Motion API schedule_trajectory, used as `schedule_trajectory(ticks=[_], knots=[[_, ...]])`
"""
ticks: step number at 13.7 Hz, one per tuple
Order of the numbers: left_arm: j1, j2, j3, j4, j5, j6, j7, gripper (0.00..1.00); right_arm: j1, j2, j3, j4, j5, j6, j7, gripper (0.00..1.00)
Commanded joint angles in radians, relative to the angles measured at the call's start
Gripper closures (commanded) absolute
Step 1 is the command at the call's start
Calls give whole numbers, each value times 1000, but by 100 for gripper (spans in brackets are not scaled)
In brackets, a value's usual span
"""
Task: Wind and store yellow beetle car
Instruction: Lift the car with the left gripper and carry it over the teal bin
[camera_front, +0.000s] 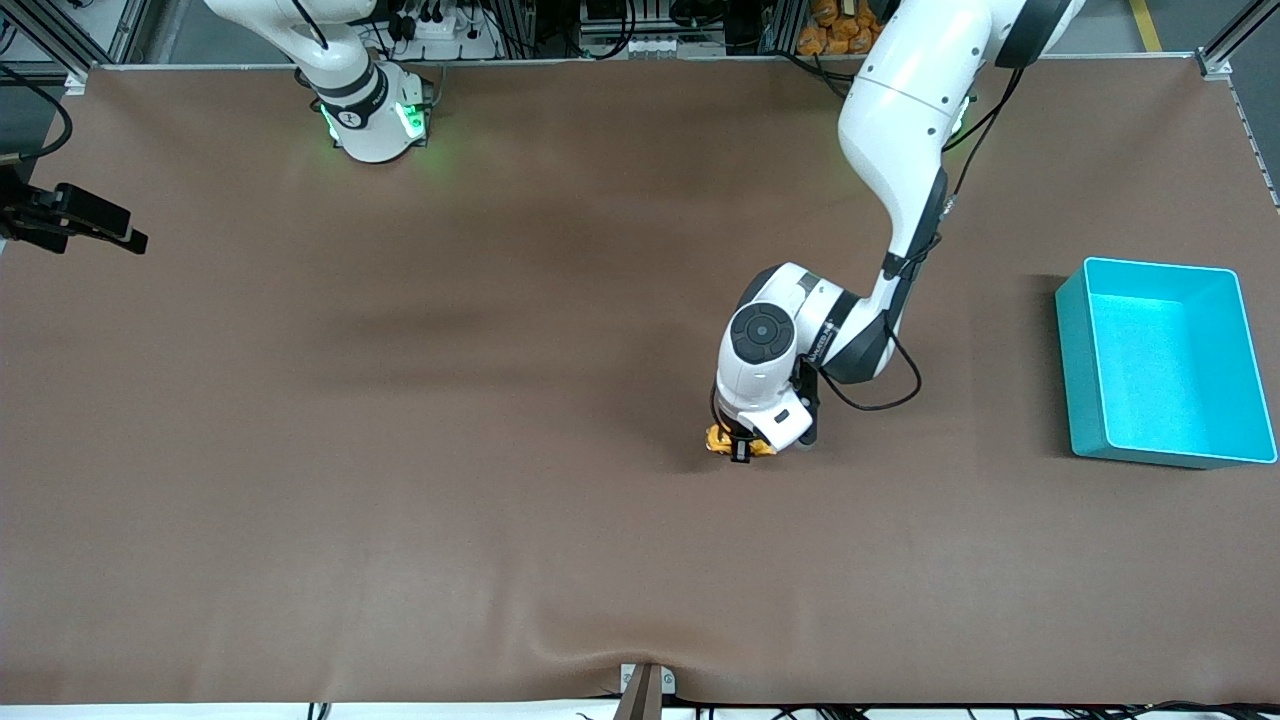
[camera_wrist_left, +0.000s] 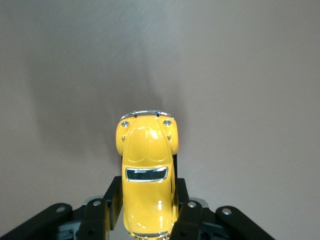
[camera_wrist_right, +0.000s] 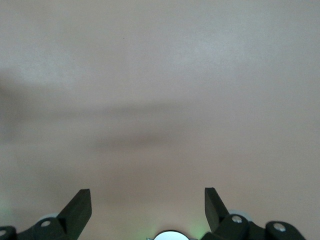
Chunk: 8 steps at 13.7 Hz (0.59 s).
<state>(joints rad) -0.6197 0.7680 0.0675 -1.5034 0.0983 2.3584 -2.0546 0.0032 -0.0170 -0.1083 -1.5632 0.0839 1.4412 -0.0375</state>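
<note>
The yellow beetle car (camera_front: 720, 440) is held just above the brown table mat near the middle, toward the left arm's end. My left gripper (camera_front: 741, 447) is down on it, and its body hides much of the car in the front view. In the left wrist view the car (camera_wrist_left: 147, 150) lies lengthwise between the black fingers (camera_wrist_left: 112, 197), which press against both its sides; my left gripper (camera_wrist_left: 148, 187) is shut on it. My right gripper (camera_wrist_right: 147, 197) is open and empty, high over bare mat by its own base, at the edge of the front view; that arm waits.
An empty teal bin (camera_front: 1078, 370) stands at the left arm's end of the table, about level with the car. My black right gripper juts in at the right arm's end. The right arm's base (camera_front: 372, 115) glows green.
</note>
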Motion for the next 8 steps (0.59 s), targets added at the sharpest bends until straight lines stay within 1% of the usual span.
schedule_trajectory(ticks=[1, 3, 8], knots=[[35, -62, 6, -21, 32, -27, 104, 99, 21, -3, -11, 0, 10, -7, 11, 0], [90, -99, 3, -24, 32, -88, 215, 99, 32, -3, -11, -8, 11, -2, 11, 0], [216, -199, 3, -55, 31, -253, 589, 99, 83, 6, -10, -15, 14, 2, 13, 0]])
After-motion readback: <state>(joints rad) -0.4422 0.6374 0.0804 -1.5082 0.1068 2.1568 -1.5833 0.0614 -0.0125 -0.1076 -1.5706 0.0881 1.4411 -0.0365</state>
